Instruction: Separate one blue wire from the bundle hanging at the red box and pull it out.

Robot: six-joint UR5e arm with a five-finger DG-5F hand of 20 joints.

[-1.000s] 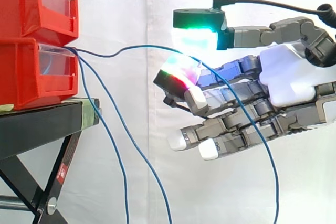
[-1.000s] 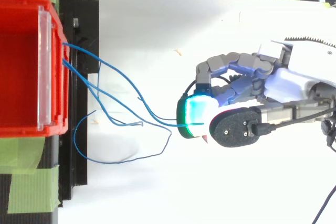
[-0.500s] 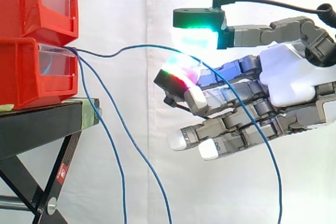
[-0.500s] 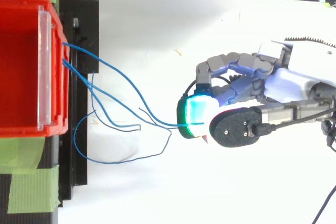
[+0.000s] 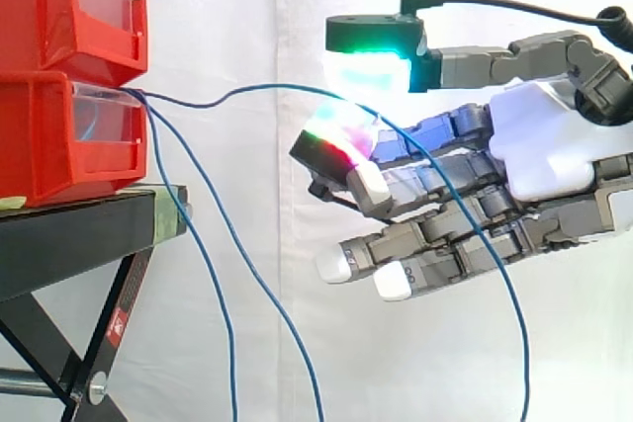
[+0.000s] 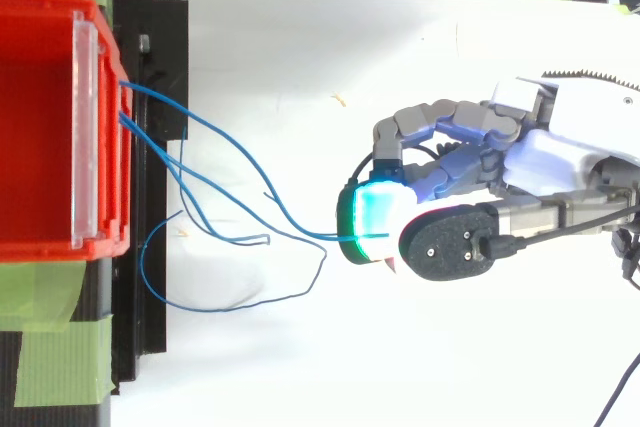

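White curtain [image 5: 237, 17] behind; black stand [image 5: 69, 244], seemingly patched with green tape [image 6: 60, 352].

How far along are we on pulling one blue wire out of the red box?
Done: one blue wire is separated, raised above the other wires that hang down. In hand: the hand pinches it between its glowing pads. Left: the wire's far end is at the red box, so the pull-out is not yet done.

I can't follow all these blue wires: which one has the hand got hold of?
The top blue wire, running almost level from the red bin to the hand; the others hang steeply down.
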